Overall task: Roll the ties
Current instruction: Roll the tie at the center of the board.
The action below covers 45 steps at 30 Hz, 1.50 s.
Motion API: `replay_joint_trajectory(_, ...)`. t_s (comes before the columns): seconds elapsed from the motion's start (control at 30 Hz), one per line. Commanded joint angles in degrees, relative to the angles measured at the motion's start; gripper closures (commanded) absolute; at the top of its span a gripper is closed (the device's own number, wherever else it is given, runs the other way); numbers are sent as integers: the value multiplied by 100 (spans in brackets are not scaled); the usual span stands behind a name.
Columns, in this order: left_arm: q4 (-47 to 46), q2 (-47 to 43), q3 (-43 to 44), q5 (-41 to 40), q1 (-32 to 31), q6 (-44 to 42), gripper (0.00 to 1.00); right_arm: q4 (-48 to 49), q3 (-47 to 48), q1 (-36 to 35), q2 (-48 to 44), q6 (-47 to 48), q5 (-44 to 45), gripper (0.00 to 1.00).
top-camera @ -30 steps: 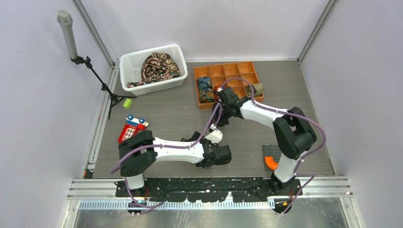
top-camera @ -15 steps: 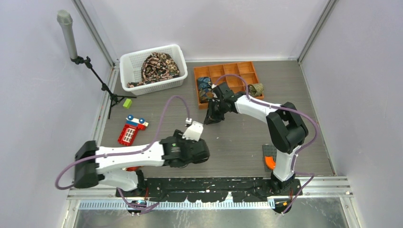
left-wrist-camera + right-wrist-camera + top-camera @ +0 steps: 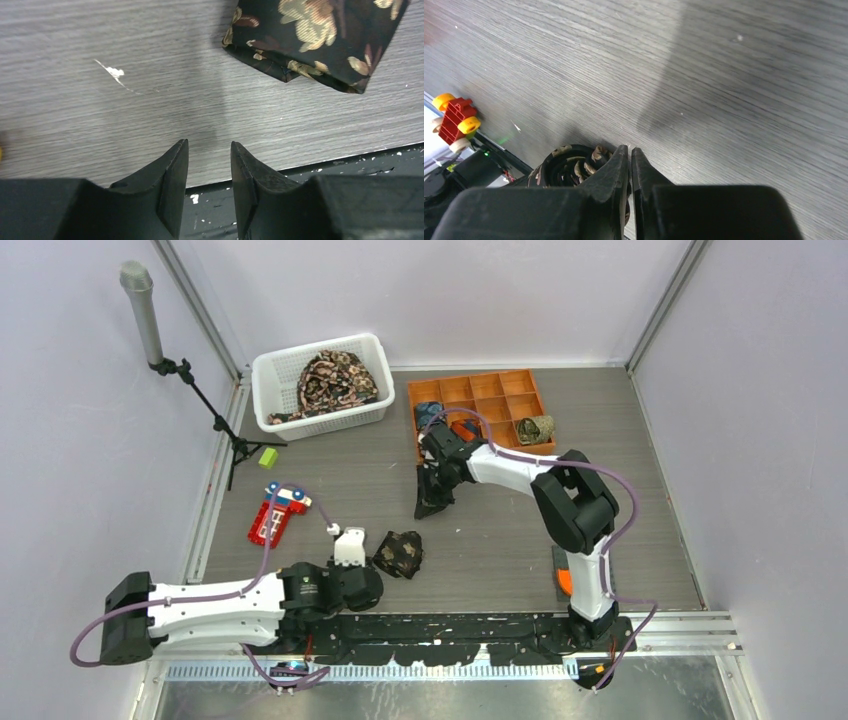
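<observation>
A rolled black tie [image 3: 400, 552] with tan floral print lies on the table near the front edge. It shows in the left wrist view [image 3: 315, 35] and, partly behind a finger, in the right wrist view [image 3: 566, 167]. My left gripper [image 3: 368, 583] [image 3: 209, 150] is open and empty, just left of and nearer than the roll, over the table's front edge. My right gripper [image 3: 432, 502] [image 3: 630, 155] is shut with nothing between its fingers, above the table in front of the orange tray [image 3: 500, 382]. Loose patterned ties [image 3: 330, 378] fill the white basket [image 3: 268, 370].
The tray holds rolled ties at its left [image 3: 430, 422] and an olive roll [image 3: 535, 428] at its right. A red toy car [image 3: 278, 510] [image 3: 454, 117], a green block [image 3: 267, 457] and a microphone stand [image 3: 215, 415] are at the left. An orange-and-black object [image 3: 570, 578] lies by the right arm's base.
My left arm has swung left and back to the front edge, leaving the rolled tie on the table. My right gripper has moved left and nearer, away from the tray.
</observation>
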State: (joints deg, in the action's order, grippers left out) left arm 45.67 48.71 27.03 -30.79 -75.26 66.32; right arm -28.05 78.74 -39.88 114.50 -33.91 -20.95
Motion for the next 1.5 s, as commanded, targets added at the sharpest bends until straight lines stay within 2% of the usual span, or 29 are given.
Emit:
replay_joint_trajectory(0.0,-1310,-322,-556,240,187,576,63,-329,375,-152,257,254,-222,88)
replay_joint_trajectory(0.33,-2488,199,-850,488,456,525,65,-526,378,-424,386,327,-455,92)
replay_joint_trajectory(0.57,-2970,597,-857,539,658,447,66,-81,75,-632,237,-46,-639,94)
replay_joint_trajectory(1.13,-3320,1040,-761,749,1098,108,68,44,-111,-938,-39,-189,-796,95)
replay_joint_trajectory(1.47,-3537,1247,-738,804,1295,-53,69,735,-604,-969,-255,-459,-1289,95)
